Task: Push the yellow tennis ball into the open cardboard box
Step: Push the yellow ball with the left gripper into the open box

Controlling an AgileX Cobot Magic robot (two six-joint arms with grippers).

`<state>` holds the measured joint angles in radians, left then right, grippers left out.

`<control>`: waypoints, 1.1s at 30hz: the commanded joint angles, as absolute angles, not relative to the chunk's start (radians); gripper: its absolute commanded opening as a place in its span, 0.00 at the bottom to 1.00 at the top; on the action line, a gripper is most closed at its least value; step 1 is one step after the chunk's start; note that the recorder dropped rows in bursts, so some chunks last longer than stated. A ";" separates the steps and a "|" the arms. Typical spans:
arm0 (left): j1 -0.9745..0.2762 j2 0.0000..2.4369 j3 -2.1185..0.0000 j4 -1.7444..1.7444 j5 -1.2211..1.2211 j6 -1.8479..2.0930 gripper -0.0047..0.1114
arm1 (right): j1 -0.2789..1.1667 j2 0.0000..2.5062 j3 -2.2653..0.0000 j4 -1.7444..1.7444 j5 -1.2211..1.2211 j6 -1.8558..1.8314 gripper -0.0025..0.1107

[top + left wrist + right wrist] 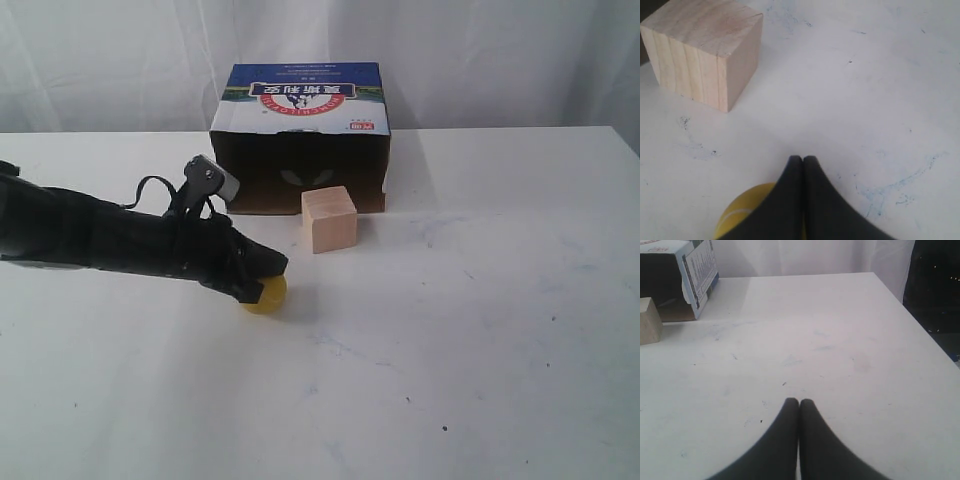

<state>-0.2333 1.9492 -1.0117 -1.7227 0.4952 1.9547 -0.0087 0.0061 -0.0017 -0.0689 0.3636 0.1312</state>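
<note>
Yellow shows under the tip of the left claw (272, 264): the yellow tennis ball (267, 294) sits on the white table (480, 340), partly hidden by the black fingers, which lie on top of it or right against it. That claw is pressed fully together, tip to tip, with nothing between. The ball is beneath it, not in its grip. The left arm (90, 235) reaches in low from the left edge.

Toward the back of the table stands the cardboard box (300, 105), its dark open side facing the front and its blue, white and red printed panel on top. A pale wooden cube (329, 219) rests just in front of that opening, toward its right half. The ball lies apart from the cube, in front of it and to its left, and is well outside the box.

The right claw (799, 403) is likewise closed tight on nothing, with bare table ahead of it. From its own camera the cube and a corner of the box sit well off to one side. A white curtain (480, 60) hangs behind the table.
</note>
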 commanded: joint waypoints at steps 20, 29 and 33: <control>-0.232 1.969 -1.205 -1.744 0.386 1.996 0.04 | -0.010 0.000 0.000 -0.074 0.351 0.137 0.02; -0.232 1.917 -1.214 -1.744 0.366 1.840 0.04 | -0.010 0.000 0.000 -0.074 0.351 0.137 0.02; -0.232 1.878 -1.144 -1.744 0.395 1.813 0.04 | -0.010 0.000 0.000 -0.074 0.351 0.137 0.02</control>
<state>-0.2333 1.9084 -1.1888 -1.7227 0.3608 1.8356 -0.0087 0.0061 -0.0017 -0.0689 0.3636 0.1312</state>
